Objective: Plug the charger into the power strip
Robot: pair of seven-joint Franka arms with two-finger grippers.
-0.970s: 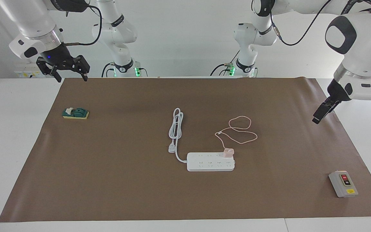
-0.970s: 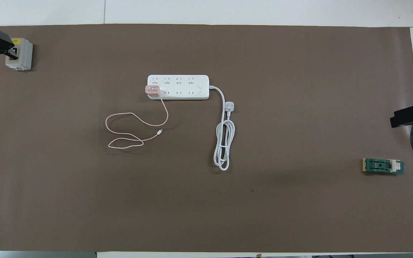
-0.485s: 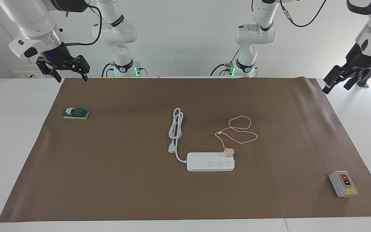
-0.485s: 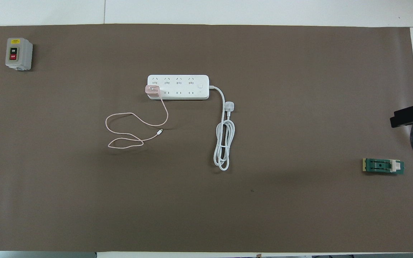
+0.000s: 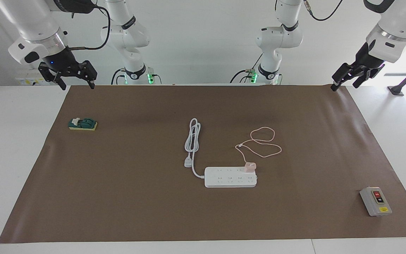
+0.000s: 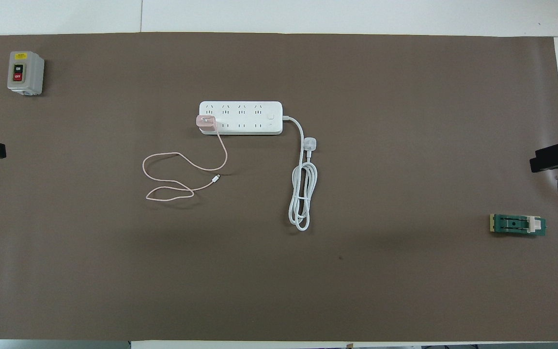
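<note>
Grippers come first, high up, about midway between the desk's near and far sides: the right gripper (image 5: pixel 77 79) hangs by the middle of the brown mat's edge at the right arm's end, its fingers (image 5: pixel 92 84) spread apart and holding nothing. The left gripper (image 5: pixel 345 79) hangs by the middle of the mat's edge at the left arm's end, fingers likewise apart and empty. In the overhead view only dark tips of each show at the side edges.

On the mat, toward the right arm's end, lies a small green block (image 6: pixel 518 225) with a white piece on it. Around the mat's middle, a bundled white cord (image 6: pixel 302 196) stretches away from the robots and ends in a white plug (image 6: pixel 310 143) lying flat beside it. Toward the left arm's end of that bundle, a thin pink cable (image 6: pixel 172 174) lies in loose loops.

Farther still sits the power strip (image 6: pixel 247 116), flat, its long side across the desk. The charger (image 6: pixel 206 121) stands seated in the strip's end socket on the row nearer the robots, at the left arm's end of the strip, its pink cable trailing back toward the robots.

Farthest, near the mat's corner at the left arm's end, rests a grey switch box (image 6: pixel 25 72)
</note>
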